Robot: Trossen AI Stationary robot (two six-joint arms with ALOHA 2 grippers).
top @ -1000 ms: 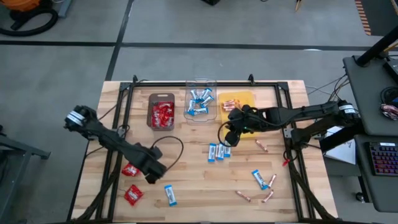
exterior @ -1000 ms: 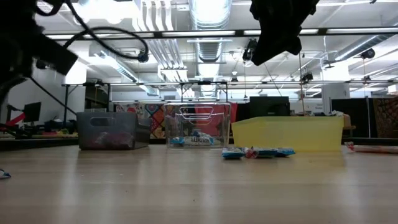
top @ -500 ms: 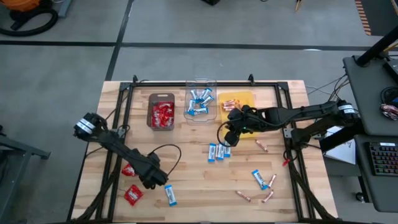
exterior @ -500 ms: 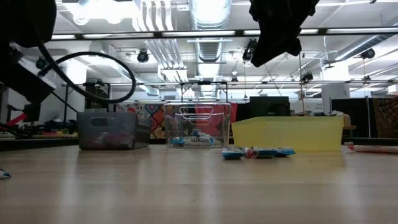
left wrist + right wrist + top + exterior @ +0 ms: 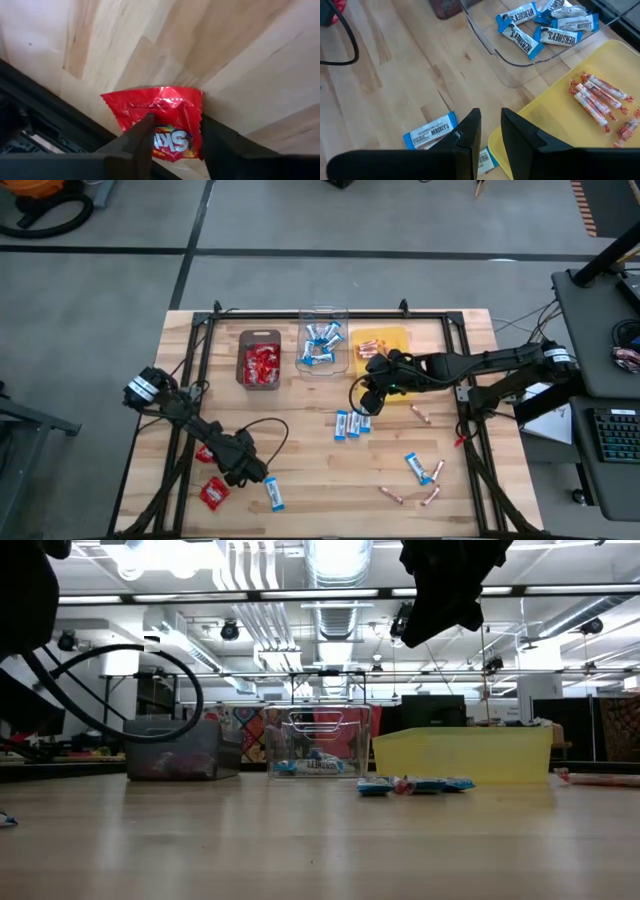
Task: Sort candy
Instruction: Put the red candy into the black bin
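The candy lies loose on the wooden table. A crinkly red packet point(image 5: 162, 125) lies flat on the wood. My left gripper point(image 5: 175, 122) is low over it and open, with one finger on each side. In the high view that gripper point(image 5: 243, 472) is at the near left, by two red packets point(image 5: 213, 493) and a blue-and-white bar point(image 5: 273, 493). My right gripper point(image 5: 365, 402) hangs above the yellow tray's near edge point(image 5: 495, 142). It is narrowly open point(image 5: 491, 117) with nothing between its fingers. My left gripper comes steeply down at the red packet. One fingertip point(image 5: 147, 125) overlaps the packet's edge and the other point(image 5: 206, 127) stands at the opposite edge. I cannot tell whether they touch it. The packet lies flat and uncrumpled on the table.
At the back stand a dark tray point(image 5: 260, 363) with red packets, a clear tray point(image 5: 322, 345) with blue bars and a yellow tray point(image 5: 385, 345) with copper sticks. Loose blue bars point(image 5: 350, 423) and sticks point(image 5: 432, 495) lie centre and near right. A black rail point(image 5: 190, 470) runs along the left.
My left gripper has gone down and toward the table's near edge, tipping more steeply downward, and has come in over the red packet. Its cable loop has swung with it. No candy has moved.
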